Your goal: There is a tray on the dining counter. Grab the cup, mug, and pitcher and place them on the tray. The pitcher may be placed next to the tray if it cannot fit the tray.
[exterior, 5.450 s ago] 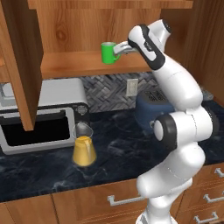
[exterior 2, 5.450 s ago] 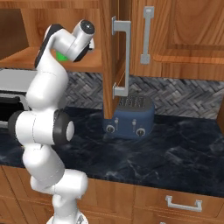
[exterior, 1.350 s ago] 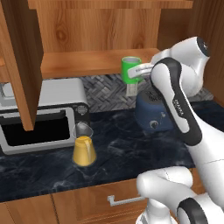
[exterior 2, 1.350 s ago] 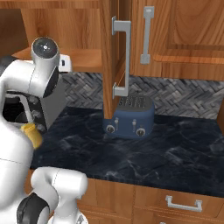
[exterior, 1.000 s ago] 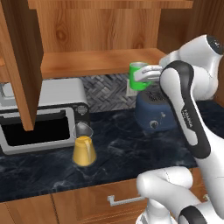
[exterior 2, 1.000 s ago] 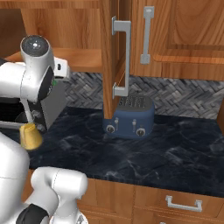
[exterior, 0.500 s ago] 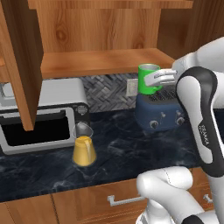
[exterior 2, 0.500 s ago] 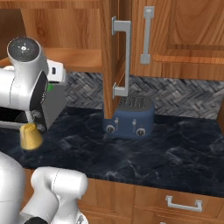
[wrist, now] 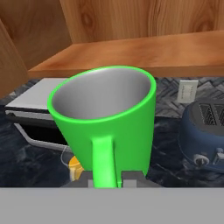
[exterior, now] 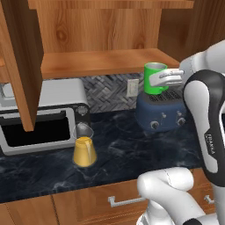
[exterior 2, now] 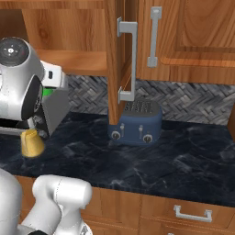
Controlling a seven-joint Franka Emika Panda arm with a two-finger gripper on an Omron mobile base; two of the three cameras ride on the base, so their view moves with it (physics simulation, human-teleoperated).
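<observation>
Mug (exterior: pixel 154 78), bright green with a pale inside, is held upright in the air in front and to the left of the blue toaster (exterior: pixel 161 112), level with the front edge of the open cabinet's wooden shelf (exterior: pixel 105 61). The gripper (exterior: pixel 163 79) reaches it from 3 o'clock in the left base view; its pale fingers (exterior: pixel 166 75) cross the mug's right side and hide that part of the wall. In the hand view the jaws are clamped on the loop handle (wrist: pixel 104 159), whose lower end is cut off by the frame, and the two dark tips are barely visible either side of it. In the right base view the arm's white housing covers almost all of the mug, leaving a green sliver (exterior 2: pixel 47 91).

Pitcher (exterior: pixel 84 147) stands upright on the black counter (exterior: pixel 132 149), just in front of the microwave (exterior: pixel 41 116) at 8 o'clock from the mug. In the right base view only its orange lower body (exterior 2: pixel 32 143) shows past the arm; in the hand view a small orange patch (wrist: pixel 75 165) peeks from behind the mug.
</observation>
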